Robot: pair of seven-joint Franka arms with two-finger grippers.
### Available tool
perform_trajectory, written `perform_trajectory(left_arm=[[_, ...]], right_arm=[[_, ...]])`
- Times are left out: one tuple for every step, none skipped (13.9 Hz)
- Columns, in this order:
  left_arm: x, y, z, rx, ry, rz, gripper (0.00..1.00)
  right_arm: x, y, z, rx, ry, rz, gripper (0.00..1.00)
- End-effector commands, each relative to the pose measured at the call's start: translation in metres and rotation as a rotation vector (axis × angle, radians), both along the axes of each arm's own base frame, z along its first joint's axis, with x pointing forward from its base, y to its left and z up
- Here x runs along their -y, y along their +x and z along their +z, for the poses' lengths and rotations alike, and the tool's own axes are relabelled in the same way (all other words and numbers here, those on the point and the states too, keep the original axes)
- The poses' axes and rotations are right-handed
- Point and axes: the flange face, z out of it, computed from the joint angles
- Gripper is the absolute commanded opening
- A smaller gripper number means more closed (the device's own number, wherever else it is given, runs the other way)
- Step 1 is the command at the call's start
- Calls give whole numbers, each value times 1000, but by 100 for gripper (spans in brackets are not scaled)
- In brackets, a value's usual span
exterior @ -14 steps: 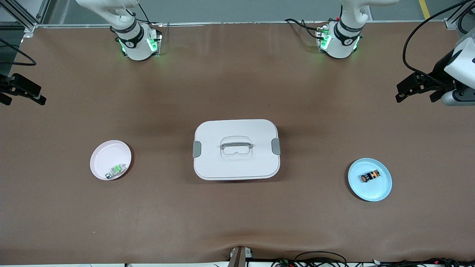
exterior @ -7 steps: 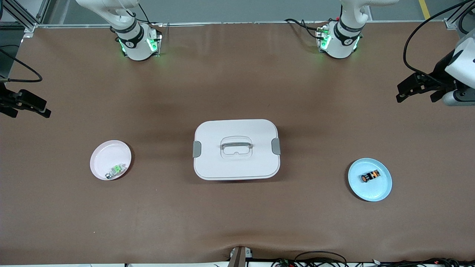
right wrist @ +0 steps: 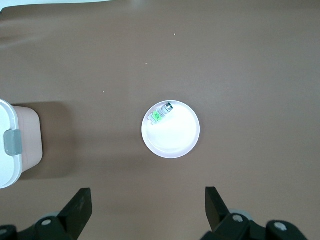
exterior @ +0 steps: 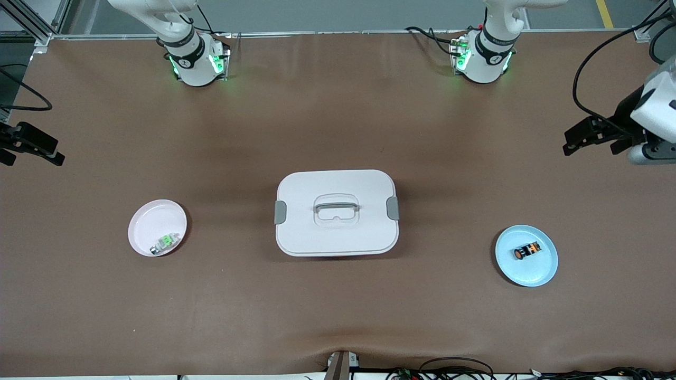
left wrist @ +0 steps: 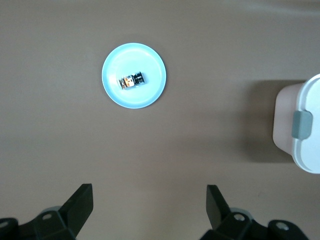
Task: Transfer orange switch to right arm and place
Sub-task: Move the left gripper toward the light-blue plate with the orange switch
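The orange switch (exterior: 527, 250) lies on its side on a light blue plate (exterior: 534, 273) toward the left arm's end of the table. In the left wrist view the switch (left wrist: 132, 80) and its plate (left wrist: 147, 97) show well ahead of my open left gripper (left wrist: 149, 192). That left gripper (exterior: 590, 145) hangs above bare table near the table's end, with nothing between its fingers. My right gripper (exterior: 29, 157) hovers open and empty over the right arm's end of the table; its own view (right wrist: 148, 192) shows only mat between the fingers.
A white lidded box (exterior: 336, 212) with grey latches stands mid-table. A pink plate (exterior: 150, 219) holding a small green-and-silver part (exterior: 165, 243) sits toward the right arm's end. Brown mat surrounds both plates. Cables hang by the left arm.
Both grippers have shifted slightly over their ends of the table and stayed open. The switch, plates and box have not moved.
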Motion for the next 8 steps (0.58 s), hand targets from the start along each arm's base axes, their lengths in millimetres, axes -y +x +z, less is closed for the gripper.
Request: perform_trajectory(left_arm=[[-8,14,-4,14,0,16,100],[-16,19,-9,8,1,28,100],[-17,25,-13,5,2,31,100],[-16,31,-19,-1,5,31,100],[-19,36,-26,-12,5,37,100],[-22,43,-34,-17,6,43,100],[-27,52,-43,-15,5,53,100],[-27,59,-53,-15,5,55,100]], right_arm=[[13,-4,6,0,14,-26,100],[15,-5,5,-9,16,-27,100],[15,-6,4,-14,19,-27,100],[17,-7,5,-11,30,-32,100],[22,-6,4,-12,36,-40,100],[22,-6,4,-11,45,-39,100],[22,-6,5,-10,43,-40,100],[25,-7,4,-11,45,-45,100]])
